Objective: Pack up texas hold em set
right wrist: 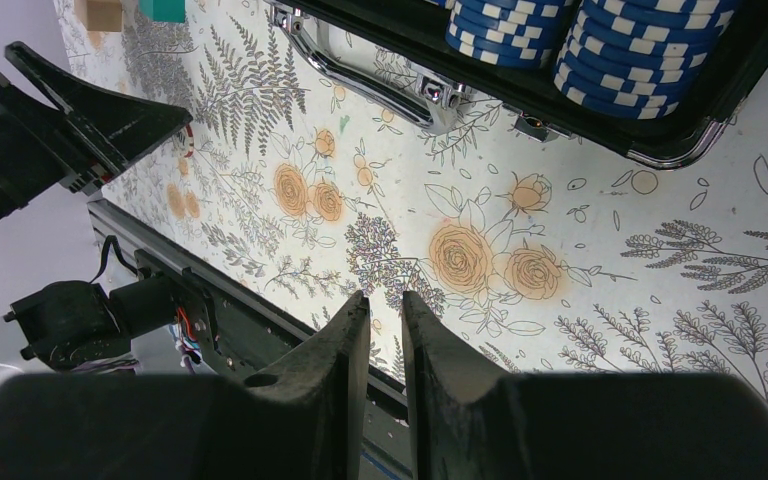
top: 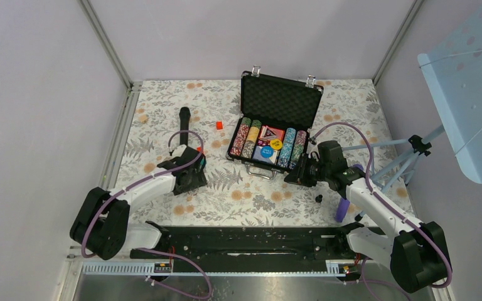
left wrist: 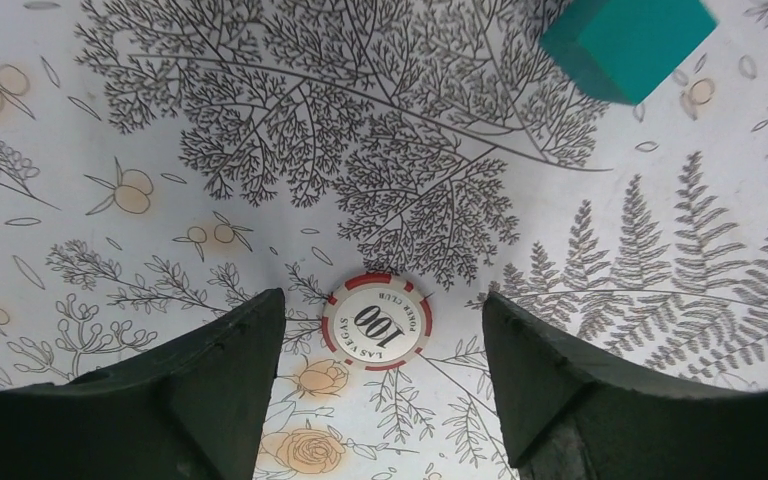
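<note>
My left fingers (left wrist: 210,390), released, straddle the round red-and-white plastic poker chip (left wrist: 377,322), so I should drop squarely and pinch its rim.

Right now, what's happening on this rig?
The left end effector hangs open over a single red-and-white 100 chip lying flat on the floral mat, straddling it, not gripping. The right end effector, barely open and empty, sits by the front right corner of the open case, which holds chip rows, cards and buttons.
</note>
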`<state>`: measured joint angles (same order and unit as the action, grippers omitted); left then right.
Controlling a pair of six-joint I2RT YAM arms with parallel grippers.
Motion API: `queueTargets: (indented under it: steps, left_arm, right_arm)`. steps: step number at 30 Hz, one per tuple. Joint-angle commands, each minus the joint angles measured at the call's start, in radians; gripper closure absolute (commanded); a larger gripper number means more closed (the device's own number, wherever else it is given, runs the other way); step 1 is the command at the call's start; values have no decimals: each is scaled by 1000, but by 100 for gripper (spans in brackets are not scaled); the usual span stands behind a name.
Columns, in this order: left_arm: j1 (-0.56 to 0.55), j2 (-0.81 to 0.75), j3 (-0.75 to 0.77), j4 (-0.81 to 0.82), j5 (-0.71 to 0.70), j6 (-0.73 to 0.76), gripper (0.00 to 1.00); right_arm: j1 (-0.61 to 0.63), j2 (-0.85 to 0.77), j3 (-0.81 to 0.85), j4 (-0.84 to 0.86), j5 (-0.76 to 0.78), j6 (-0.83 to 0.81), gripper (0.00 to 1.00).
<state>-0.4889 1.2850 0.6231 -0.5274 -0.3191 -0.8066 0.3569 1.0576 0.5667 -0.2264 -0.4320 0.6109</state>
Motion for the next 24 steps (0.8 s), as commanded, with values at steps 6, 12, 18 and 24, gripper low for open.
queueTargets:
  steps: [6, 12, 18, 24]
  left_arm:
    - [-11, 27, -29, 52, 47, -9, 35]
    - [-78, 22, -42, 53, 44, -45, 44]
    - [-179, 47, -29, 49, 38, -110, 45]
    - [-229, 139, 7, 87, 16, -134, 46]
  right_arm:
    - [-7, 7, 0, 25, -16, 2, 74]
    - [-7, 8, -1, 25, -15, 3, 74]
    - [-6, 7, -1, 26, -16, 3, 74]
    - [-6, 3, 2, 23, -19, 3, 74]
